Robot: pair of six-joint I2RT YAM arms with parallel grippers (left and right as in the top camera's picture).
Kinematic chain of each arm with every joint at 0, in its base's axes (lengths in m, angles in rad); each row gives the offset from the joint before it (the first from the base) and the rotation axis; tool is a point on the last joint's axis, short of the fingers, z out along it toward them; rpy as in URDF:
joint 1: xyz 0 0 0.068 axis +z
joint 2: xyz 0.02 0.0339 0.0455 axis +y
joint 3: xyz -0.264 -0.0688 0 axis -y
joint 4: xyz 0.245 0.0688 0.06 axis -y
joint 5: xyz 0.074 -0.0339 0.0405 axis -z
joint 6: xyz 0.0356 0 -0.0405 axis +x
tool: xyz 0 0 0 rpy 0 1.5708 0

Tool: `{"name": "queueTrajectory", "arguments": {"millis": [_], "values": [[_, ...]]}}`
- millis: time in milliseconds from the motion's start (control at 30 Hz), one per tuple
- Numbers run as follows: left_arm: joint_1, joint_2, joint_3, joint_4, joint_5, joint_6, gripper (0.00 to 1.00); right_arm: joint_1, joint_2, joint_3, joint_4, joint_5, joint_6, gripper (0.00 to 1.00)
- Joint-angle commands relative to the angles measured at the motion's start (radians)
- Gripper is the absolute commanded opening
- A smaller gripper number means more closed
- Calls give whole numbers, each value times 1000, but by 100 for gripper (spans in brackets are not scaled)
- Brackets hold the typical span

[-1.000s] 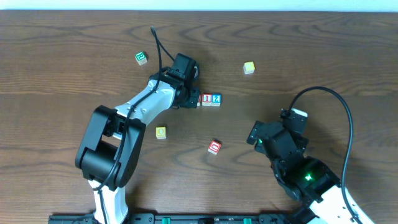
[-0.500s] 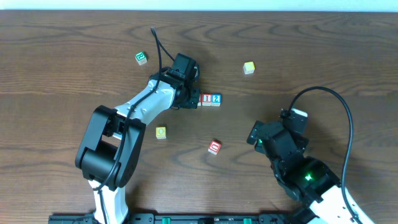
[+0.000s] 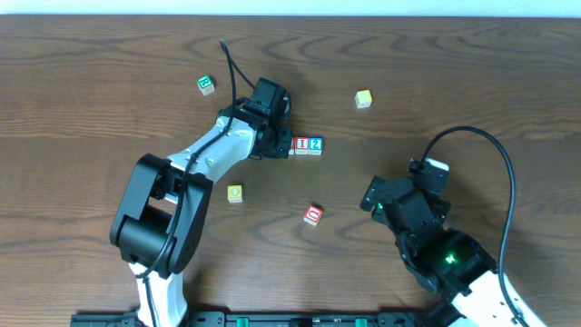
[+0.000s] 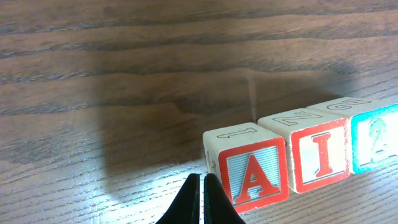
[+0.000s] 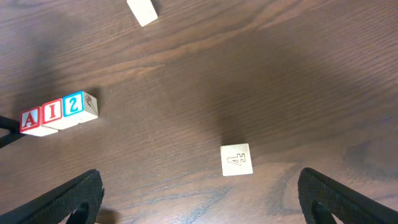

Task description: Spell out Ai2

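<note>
Overhead: the A-I-2 row [image 3: 307,144] lies on the table [image 3: 472,73]. The left gripper [image 3: 280,145] sits at the row's A end, and the right gripper [image 3: 374,202] is well apart from its 2 end.

Left wrist: the left gripper's fingers [image 4: 194,200] are pressed together on nothing, with the tips just beside the A block [image 4: 250,175]. The A block touches the I block [image 4: 318,155].

Right wrist: the right gripper's fingers [image 5: 65,199] stand wide apart and empty. A 4 block [image 5: 237,160] lies well apart from the row's 2 end.
</note>
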Motion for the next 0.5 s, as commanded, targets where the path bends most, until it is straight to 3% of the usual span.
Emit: {"name": "queueTrajectory", "arguments": {"millis": [0, 367, 467], "values": [[0, 8, 7, 3, 18, 4, 6, -5, 1, -5, 0, 24, 18, 99], [2, 8, 7, 8, 9, 3, 6, -5, 1, -5, 0, 24, 18, 99], [10, 5, 7, -18, -74, -11, 6, -5, 1, -5, 0, 24, 18, 99]]}}
